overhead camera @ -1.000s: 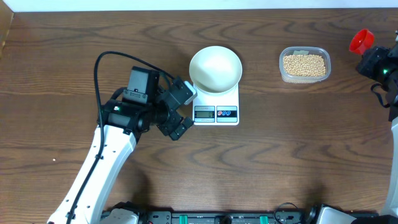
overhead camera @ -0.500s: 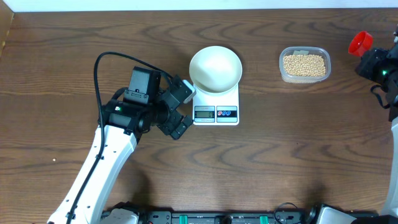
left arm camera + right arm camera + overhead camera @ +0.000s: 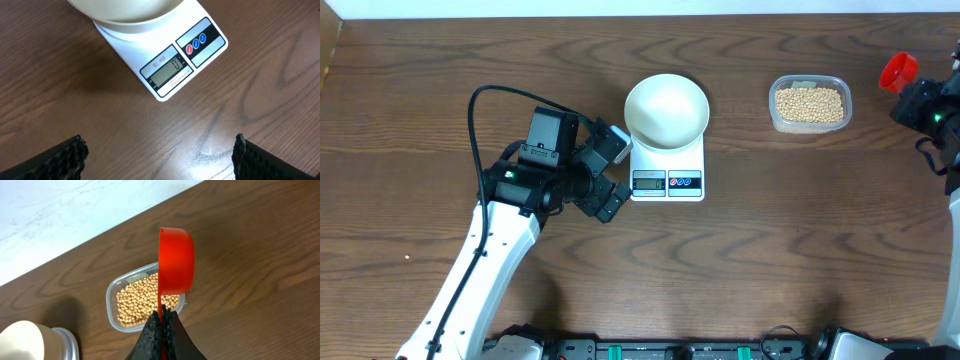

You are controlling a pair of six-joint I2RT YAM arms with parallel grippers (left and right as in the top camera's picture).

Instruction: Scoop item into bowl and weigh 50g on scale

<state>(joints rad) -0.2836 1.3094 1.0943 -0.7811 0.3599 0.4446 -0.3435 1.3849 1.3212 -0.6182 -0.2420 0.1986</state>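
cream bowl (image 3: 666, 108) on scale (image 3: 691, 158): empty. clear tub (image 3: 772, 106) near far-right corner: soybeans (image 3: 809, 103). left gripper (image 3: 160, 144) jaws apart; right gripper (image 3: 161, 326) clamped on red scoop (image 3: 176, 260).

1. The whole bench (image 3: 800, 250) is seen from directly overhead, far off.
2. The scale (image 3: 165, 65) and bowl (image 3: 125, 10) are seen closely, downward, from the left wrist.
3. The right wrist view is aimed leftward and downward; the bowl is shared by all views.

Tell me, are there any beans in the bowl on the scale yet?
No, the overhead view shows the bowl on the scale bare inside, while the beans lie in the clear tub.
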